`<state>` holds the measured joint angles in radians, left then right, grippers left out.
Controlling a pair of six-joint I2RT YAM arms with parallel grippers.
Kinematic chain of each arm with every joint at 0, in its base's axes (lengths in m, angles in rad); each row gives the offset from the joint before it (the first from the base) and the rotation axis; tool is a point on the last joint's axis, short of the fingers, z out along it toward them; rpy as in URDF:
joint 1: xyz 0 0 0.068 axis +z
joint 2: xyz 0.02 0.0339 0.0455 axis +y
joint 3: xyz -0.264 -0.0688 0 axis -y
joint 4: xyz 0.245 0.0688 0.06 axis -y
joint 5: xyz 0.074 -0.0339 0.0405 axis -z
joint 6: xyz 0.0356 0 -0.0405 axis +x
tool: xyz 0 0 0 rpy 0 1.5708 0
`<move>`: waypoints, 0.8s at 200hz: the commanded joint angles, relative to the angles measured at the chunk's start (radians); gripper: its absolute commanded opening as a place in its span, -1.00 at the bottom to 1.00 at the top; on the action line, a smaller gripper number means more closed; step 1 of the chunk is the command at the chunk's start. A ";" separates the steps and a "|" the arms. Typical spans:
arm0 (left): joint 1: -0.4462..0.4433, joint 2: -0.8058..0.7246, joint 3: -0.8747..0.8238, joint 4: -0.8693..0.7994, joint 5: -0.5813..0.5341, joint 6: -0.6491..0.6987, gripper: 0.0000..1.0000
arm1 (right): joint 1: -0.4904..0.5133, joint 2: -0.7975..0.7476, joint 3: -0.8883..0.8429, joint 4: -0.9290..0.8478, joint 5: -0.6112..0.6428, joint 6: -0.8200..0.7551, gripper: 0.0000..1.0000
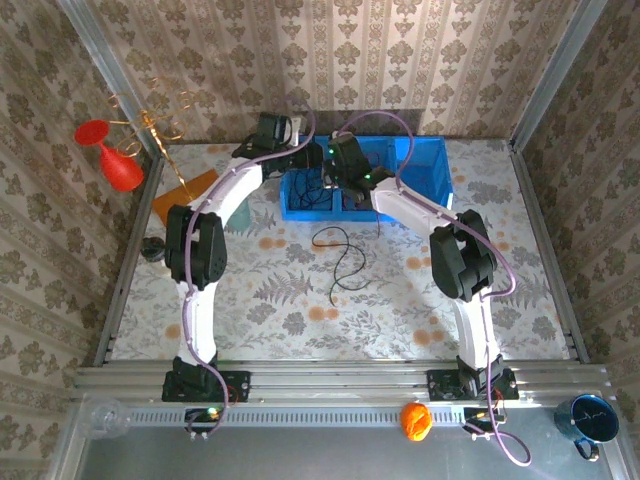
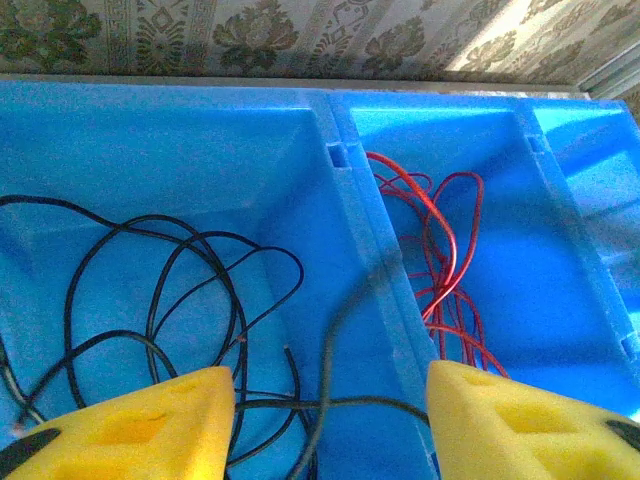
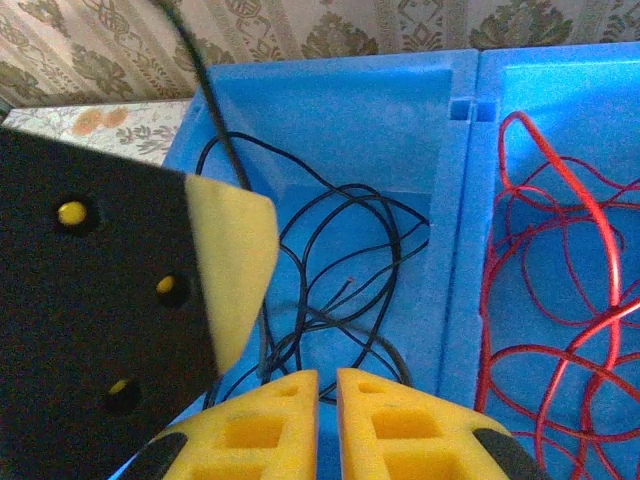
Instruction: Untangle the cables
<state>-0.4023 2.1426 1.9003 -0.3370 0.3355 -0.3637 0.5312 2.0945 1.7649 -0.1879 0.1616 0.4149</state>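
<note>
Left end effector [image 2: 330, 420] spread; crossing black cable [image 2: 335, 320] blurred.

Overhead looks down; both wrists close above blue bin [image 2: 200, 140].

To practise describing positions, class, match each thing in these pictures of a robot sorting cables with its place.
Things
1. Thin black cables, coiled together
2. Thin red cables, looped together
3. Single thin black cable lying loose
4. Dark blue mug

Places
A. On the flowered table, in front of the blue plastic bin
B. Left end compartment of the bin
C. Near right corner, on the metal ledge
D. Bin compartment next to the left end one

Pairs: 1-B, 2-D, 3-A, 4-C
</note>
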 commanded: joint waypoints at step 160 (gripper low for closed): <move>0.004 -0.016 0.207 -0.423 -0.121 0.185 0.03 | -0.001 -0.347 -0.460 0.360 -0.514 -0.059 -0.04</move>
<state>-0.4042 2.1040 2.0762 -0.7269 0.2089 -0.1970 0.5133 1.7920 1.3689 -0.0227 -0.1379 0.3908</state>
